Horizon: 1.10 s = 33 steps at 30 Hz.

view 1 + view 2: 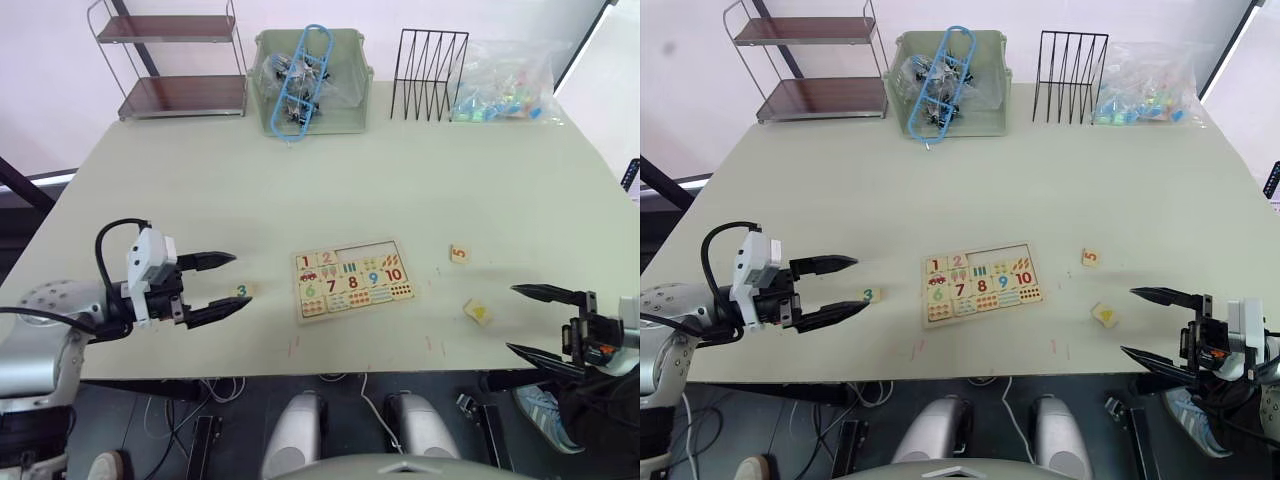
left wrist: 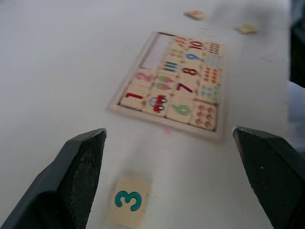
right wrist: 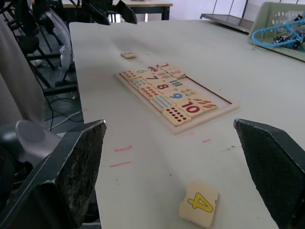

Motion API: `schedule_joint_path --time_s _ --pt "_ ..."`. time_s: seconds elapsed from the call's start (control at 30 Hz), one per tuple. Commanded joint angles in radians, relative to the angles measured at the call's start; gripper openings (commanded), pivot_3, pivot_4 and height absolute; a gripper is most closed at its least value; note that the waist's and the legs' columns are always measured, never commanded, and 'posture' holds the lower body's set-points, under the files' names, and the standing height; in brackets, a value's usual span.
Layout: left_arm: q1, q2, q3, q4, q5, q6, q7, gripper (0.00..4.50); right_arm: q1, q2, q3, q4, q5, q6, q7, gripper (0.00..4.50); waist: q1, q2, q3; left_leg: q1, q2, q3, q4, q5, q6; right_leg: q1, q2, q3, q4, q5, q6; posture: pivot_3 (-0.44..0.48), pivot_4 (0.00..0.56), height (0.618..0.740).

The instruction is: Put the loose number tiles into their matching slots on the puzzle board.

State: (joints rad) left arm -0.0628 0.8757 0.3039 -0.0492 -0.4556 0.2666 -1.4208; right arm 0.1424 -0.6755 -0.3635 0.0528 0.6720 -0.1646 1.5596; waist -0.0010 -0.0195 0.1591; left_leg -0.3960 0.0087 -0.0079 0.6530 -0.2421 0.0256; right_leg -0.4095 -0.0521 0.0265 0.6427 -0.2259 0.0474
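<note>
The puzzle board (image 1: pixel 351 279) lies flat at the table's front centre, with tiles 1 and 2 seated in its top row and bare slots (image 1: pixel 366 252) to their right. A loose tile with a green 3 (image 1: pixel 241 291) lies left of the board, just ahead of my open left gripper (image 1: pixel 228 283); it sits between the fingers (image 2: pixel 76 176) in the left wrist view. A tile with an orange 5 (image 1: pixel 459 253) rests right of the board. Nearer the front edge lies a yellow 4 tile (image 3: pixel 198 203), ahead of my open right gripper (image 1: pixel 530 320).
Along the far edge stand a two-tier shelf (image 1: pixel 175 60), a green bin (image 1: pixel 312 68) holding a blue hanger, a black wire rack (image 1: pixel 430 62) and a bag of colourful plastic bits (image 1: pixel 505 82). The table's front edge runs just below both grippers.
</note>
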Motion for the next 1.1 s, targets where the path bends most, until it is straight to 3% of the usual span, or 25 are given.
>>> schedule_joint_path --time_s 0.03,0.37,1.1 --pt "-0.099 0.048 -0.062 0.181 0.068 -0.168 -0.098 4.48 0.000 -0.001 -0.019 -0.027 0.011 -0.015 -0.005 4.50 0.001 0.000 0.000 0.000 0.000 0.000 0.000 0.000 0.000 0.000 0.000 0.000 0.000 0.000 0.000 0.000 0.150 0.740" --pt "-0.293 0.060 -0.216 0.462 0.176 -0.326 -0.164 4.48 -0.035 0.000 -0.006 -0.003 0.002 -0.026 0.002 4.50 -0.007 0.000 0.000 -0.001 0.000 0.000 0.000 0.000 0.000 0.000 0.001 0.000 0.000 0.002 0.004 0.000 0.150 0.740" --pt "-0.327 0.036 -0.270 0.656 0.194 -0.449 -0.172 4.48 -0.048 -0.007 -0.010 -0.001 -0.002 -0.021 -0.006 4.50 -0.009 0.000 0.000 -0.001 0.001 -0.001 0.000 0.000 0.000 0.000 0.002 0.000 0.001 0.003 0.005 0.000 0.150 0.740"
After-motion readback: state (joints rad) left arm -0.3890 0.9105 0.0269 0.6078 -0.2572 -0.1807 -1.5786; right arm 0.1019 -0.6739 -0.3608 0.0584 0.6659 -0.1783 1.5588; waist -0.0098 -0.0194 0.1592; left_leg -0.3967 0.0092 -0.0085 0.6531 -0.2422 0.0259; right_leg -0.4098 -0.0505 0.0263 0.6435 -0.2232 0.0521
